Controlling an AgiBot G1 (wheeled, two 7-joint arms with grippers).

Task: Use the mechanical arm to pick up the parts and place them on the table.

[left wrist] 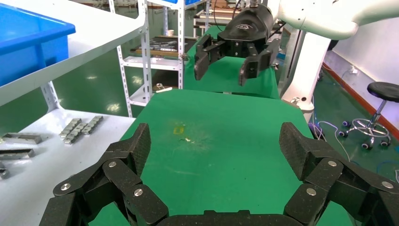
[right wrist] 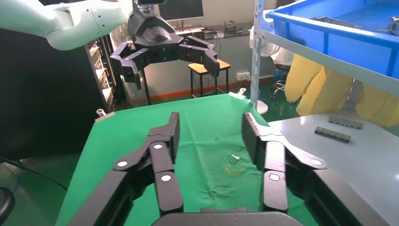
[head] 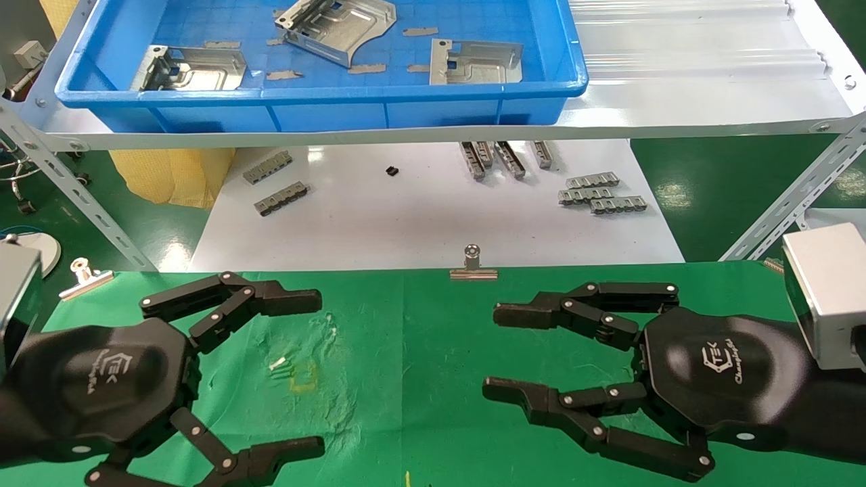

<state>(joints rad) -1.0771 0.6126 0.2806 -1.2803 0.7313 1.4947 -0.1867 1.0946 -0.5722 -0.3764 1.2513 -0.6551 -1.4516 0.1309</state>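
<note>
Three silver stamped parts lie in the blue tray (head: 433,111) on the raised shelf: one at the left (head: 193,67), one in the middle (head: 335,27), one at the right (head: 477,62). Both black arms hover low over the green table (head: 406,325), far short of the tray. My left gripper (head: 316,373) is open and empty, its fingers spread wide around bare cloth (left wrist: 216,141). My right gripper (head: 492,352) faces it, also open and empty (right wrist: 211,129). A small yellow mark (head: 302,379) sits on the cloth between them.
A white board (head: 419,223) below the shelf carries grey slotted strips (head: 602,193) (head: 276,182). Binder clips (head: 473,265) (head: 84,276) hold the cloth's far edge. Slanted shelf struts (head: 791,203) (head: 74,196) flank the board.
</note>
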